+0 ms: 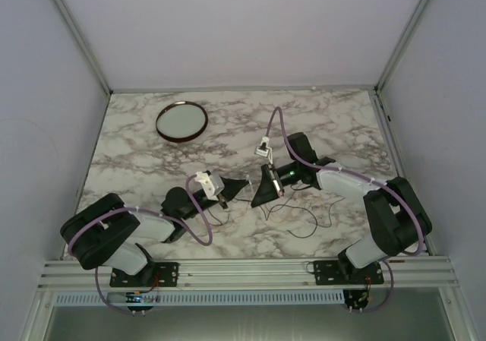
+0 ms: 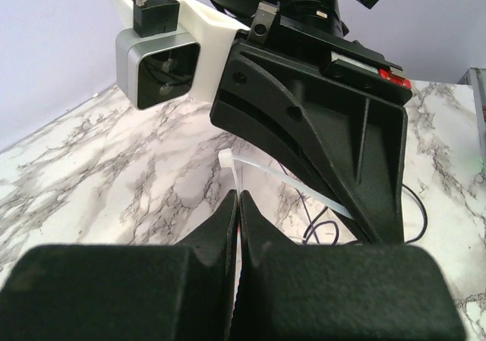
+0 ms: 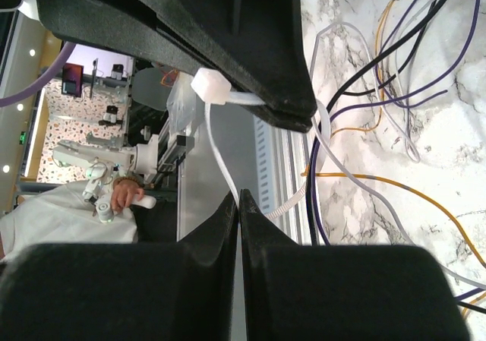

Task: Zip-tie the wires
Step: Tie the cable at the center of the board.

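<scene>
My left gripper (image 2: 238,197) is clamped shut, with the white strap of the zip tie (image 2: 228,161) pinched between its tips. The tie's square head sits just above them. My right gripper (image 3: 239,195) is also closed tight on the zip tie. A strand runs up from its tips to the head, which rests against the underside of the left gripper's finger. On the overhead camera I see the two grippers nose to nose, well above the middle of the marble counter (image 1: 137,151). A ribbed length of the tie curves past the wires (image 3: 383,90), which lie in loose loops on the counter just beside and beneath the right gripper. A round dark-rimmed dish (image 1: 182,121) sits well apart, toward the far left.
</scene>
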`<state>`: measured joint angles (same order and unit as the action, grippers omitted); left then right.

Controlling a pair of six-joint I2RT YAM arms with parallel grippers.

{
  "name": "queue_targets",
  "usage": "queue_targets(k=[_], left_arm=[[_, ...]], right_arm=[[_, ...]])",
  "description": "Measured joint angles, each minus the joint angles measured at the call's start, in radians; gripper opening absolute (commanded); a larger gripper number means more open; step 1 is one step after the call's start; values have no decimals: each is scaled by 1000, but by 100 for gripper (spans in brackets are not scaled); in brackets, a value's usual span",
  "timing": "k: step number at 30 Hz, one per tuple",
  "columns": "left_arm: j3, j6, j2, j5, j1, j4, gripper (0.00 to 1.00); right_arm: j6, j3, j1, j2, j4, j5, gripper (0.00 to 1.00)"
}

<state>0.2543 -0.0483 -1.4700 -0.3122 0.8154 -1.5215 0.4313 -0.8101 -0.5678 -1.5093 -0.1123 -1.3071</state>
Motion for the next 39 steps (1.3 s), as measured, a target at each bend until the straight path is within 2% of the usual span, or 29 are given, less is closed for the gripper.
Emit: queue_targets(k=[39], left_arm=[[-2,-100,0,26,24,10,0]], right_arm=[[137,-153,37,-124,-72,-80,0]])
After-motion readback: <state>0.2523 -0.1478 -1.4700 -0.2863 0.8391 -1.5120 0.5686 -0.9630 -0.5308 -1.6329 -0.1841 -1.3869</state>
